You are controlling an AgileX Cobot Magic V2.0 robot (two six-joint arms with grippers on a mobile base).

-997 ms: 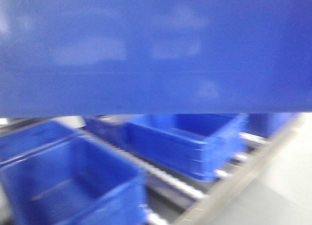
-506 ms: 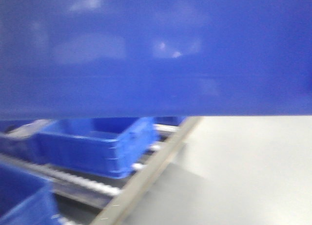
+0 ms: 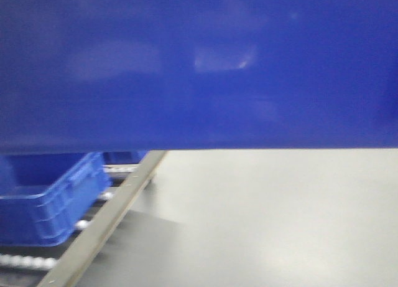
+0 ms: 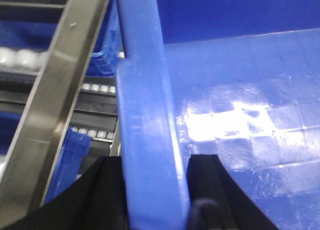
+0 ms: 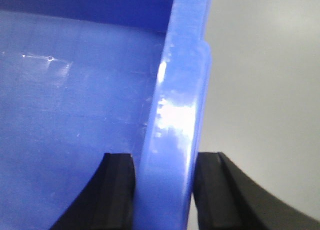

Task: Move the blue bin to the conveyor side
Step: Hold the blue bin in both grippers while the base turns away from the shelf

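The blue bin [image 3: 199,69] hangs close in front of the front camera, and its glossy wall fills the upper half of that view. In the left wrist view my left gripper [image 4: 156,190] is shut on the bin's thick rim [image 4: 145,115], one black finger outside and one inside. In the right wrist view my right gripper [image 5: 164,190] is shut on the opposite rim [image 5: 180,105] the same way. The bin's shiny inner floor [image 4: 240,120] shows no contents.
The conveyor's metal side rail [image 3: 106,218] runs diagonally at lower left, with rollers [image 3: 25,261] and a smaller blue bin [image 3: 43,200] on it. Grey floor [image 3: 280,218] spreads to the right. The left wrist view shows the rail [image 4: 55,90] and rollers [image 4: 95,88] beside the held rim.
The conveyor and its bins have slid to the left in the front view, and grey floor now fills most of the lower half. The held bin stays fixed before the camera.
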